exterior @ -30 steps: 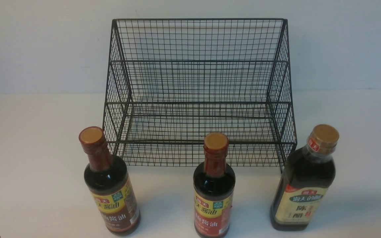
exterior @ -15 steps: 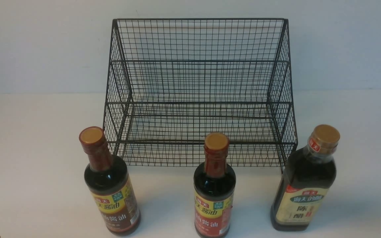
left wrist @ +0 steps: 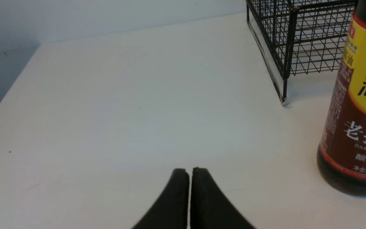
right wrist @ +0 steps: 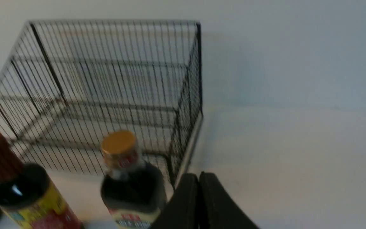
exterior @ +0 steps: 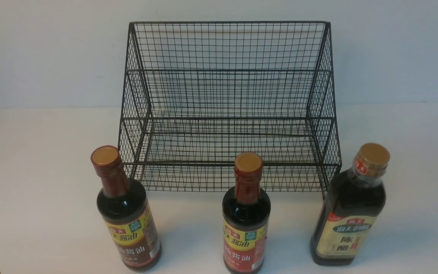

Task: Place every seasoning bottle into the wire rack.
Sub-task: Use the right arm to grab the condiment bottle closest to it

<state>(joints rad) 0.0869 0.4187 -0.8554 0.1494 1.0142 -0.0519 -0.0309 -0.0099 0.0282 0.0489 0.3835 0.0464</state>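
Nearest, the left gripper (left wrist: 189, 170) was closed, fingers pressed together and holding nothing, above the table (exterior: 44, 171), near and left of the left bottle (exterior: 127, 213). The right gripper (right wrist: 199, 176) was likewise closed and empty, near and right of the broad bottle (exterior: 350, 213). Left bottle, middle bottle (exterior: 246, 217) and broad bottle stood upright in a row, well apart, all outside the rack (exterior: 226, 95). The rack stood just beyond them, its back toward the wall (exterior: 44, 53).
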